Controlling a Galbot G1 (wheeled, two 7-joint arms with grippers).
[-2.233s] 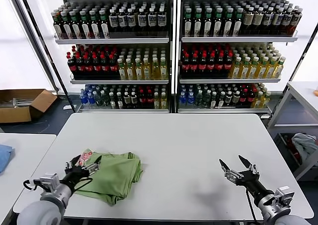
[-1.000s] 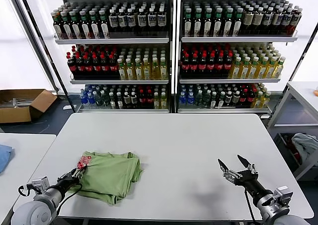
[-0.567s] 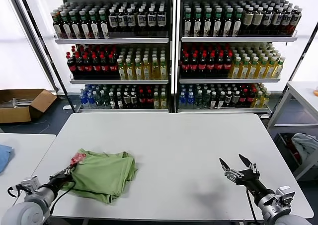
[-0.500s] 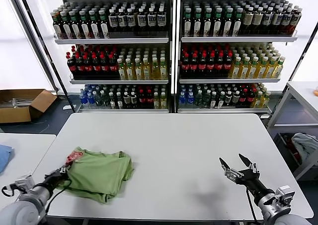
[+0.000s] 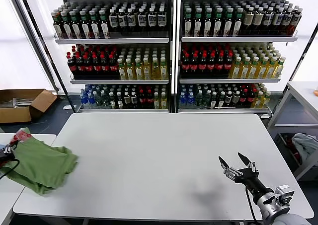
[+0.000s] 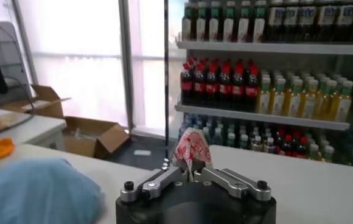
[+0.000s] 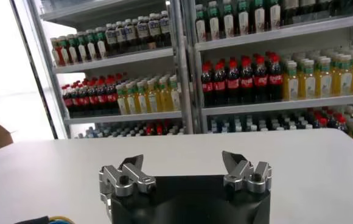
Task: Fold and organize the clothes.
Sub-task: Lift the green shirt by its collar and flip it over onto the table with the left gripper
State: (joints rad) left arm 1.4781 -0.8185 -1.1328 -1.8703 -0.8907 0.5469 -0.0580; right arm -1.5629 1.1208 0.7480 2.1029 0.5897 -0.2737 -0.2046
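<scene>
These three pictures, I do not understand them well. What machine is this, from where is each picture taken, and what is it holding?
This is a robot with two arms, each ending in a gripper. The wide picture comes from a camera on its head, looking down at a white table. The other two come from cameras on its wrists. The left gripper is shut on the green shirt, pinching the part with the red-and-white print. In the head view the shirt lies at the table's left edge, partly over a second table beside it. The right gripper is open, holds nothing and waits over the table's near right part. Behind the table stand shelves of bottles. The left wrist view also shows a blue cloth.
</scene>
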